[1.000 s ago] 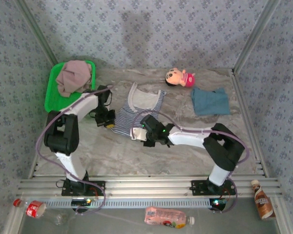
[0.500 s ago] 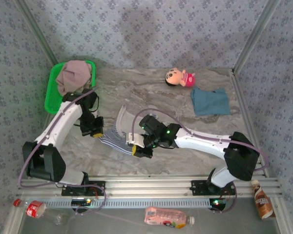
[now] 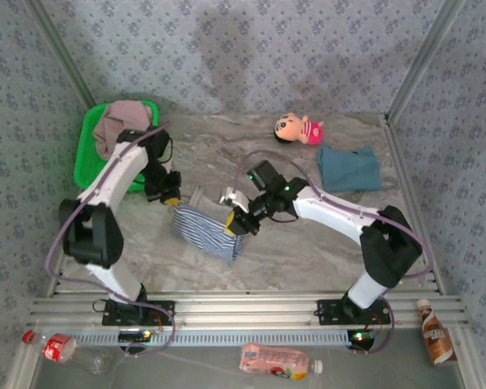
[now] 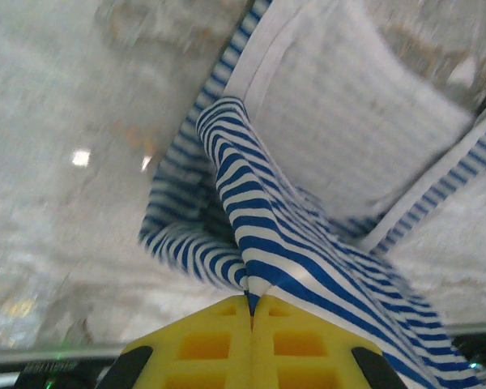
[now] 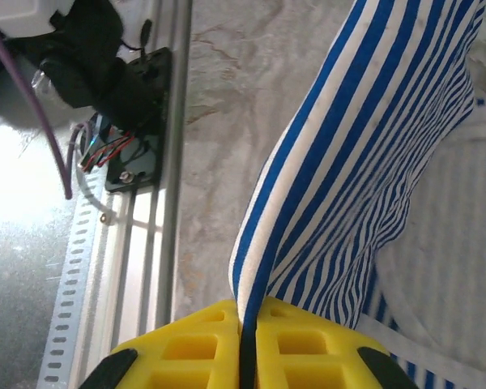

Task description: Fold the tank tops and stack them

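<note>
The navy-and-white striped tank top [image 3: 204, 229] hangs folded between my two grippers over the middle of the table. My left gripper [image 3: 171, 198] is shut on its left edge, the striped cloth [image 4: 283, 259] pinched between the yellow fingers [image 4: 202, 344]. My right gripper [image 3: 232, 225] is shut on the right edge, with striped cloth [image 5: 348, 178] rising out of its closed jaws. The teal-blue tank top [image 3: 350, 168] lies flat at the back right. The mauve-pink tank top [image 3: 123, 126] lies bunched in the green tray [image 3: 87, 154] at the back left.
A pink plush doll [image 3: 298, 128] lies at the back, just behind the teal top. Metal rails [image 3: 243, 308] run along the near edge. Beyond them lie a red-labelled bottle [image 3: 55, 347], a pink bottle [image 3: 277, 361] and a brown bottle [image 3: 436, 331].
Both grippers have carried the striped top: first toward the near edge, then back up. The top now hangs doubled between them instead of lying spread on the table.
</note>
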{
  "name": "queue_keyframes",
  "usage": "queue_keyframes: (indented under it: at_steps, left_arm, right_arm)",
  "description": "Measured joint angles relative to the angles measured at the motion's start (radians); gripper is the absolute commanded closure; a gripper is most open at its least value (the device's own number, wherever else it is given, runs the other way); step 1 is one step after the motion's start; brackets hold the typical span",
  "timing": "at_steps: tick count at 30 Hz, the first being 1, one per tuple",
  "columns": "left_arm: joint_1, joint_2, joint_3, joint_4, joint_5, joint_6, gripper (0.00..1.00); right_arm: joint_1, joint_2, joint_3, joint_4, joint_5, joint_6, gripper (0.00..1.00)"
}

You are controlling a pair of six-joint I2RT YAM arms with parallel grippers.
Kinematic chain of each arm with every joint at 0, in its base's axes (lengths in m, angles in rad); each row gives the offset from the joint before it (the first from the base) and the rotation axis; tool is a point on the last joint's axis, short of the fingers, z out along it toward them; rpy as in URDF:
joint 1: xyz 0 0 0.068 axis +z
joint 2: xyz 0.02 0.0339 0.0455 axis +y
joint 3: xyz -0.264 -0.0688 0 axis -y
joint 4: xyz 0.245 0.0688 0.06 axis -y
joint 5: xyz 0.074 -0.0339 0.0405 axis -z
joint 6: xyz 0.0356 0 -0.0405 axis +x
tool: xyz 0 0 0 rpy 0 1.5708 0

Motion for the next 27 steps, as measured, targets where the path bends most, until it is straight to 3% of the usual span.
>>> queue_keyframes:
  at_steps: [6, 16, 20, 27]
  left_arm:
    - [0.0, 0.257, 0.172, 0.053, 0.034, 0.039, 1.0]
    - [0.002, 0.488, 0.396, 0.066, 0.063, 0.043, 0.95]
    - [0.004, 0.549, 0.47, 0.076, 0.063, 0.036, 0.87]
    - [0.013, 0.604, 0.574, 0.094, 0.013, 0.008, 0.86]
  right_arm:
    - [-0.102, 0.151, 0.092, -0.007, -0.05, 0.0, 0.87]
    - [-0.183, 0.261, 0.146, 0.013, 0.003, -0.026, 0.82]
    - [-0.209, 0.31, 0.165, 0.028, 0.071, -0.032, 0.76]
    - [-0.212, 0.347, 0.166, 0.188, 0.296, 0.005, 0.73]
